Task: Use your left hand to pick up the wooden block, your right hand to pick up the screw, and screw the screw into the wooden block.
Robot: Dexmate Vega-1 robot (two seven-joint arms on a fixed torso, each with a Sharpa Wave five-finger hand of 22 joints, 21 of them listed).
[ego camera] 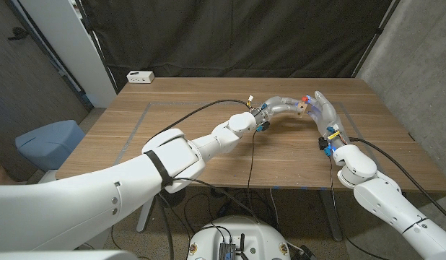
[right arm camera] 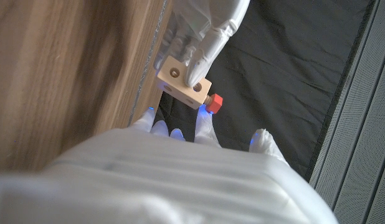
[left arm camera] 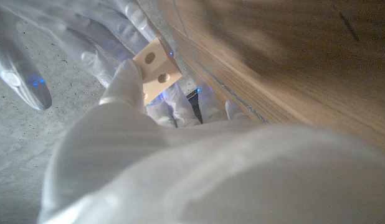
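Note:
Above the right half of the table my left hand (ego camera: 279,107) holds the small pale wooden block (ego camera: 301,109). Its fingers (right arm camera: 205,31) grip the block (right arm camera: 182,81) on the sides, leaving two round holes (left arm camera: 156,68) showing. The screw, with a red head (right arm camera: 215,103), sticks out of one end face of the block. My right hand (ego camera: 325,115) meets the block from the other side, and its open fingers are near the red head (ego camera: 304,97). Both hands are off the tabletop.
A white power strip (ego camera: 141,76) lies at the wooden table's far left corner. A black cable (ego camera: 208,108) trails over the table (ego camera: 194,115) along my left arm. A blue chair (ego camera: 48,141) stands off the left edge, and a black curtain hangs behind.

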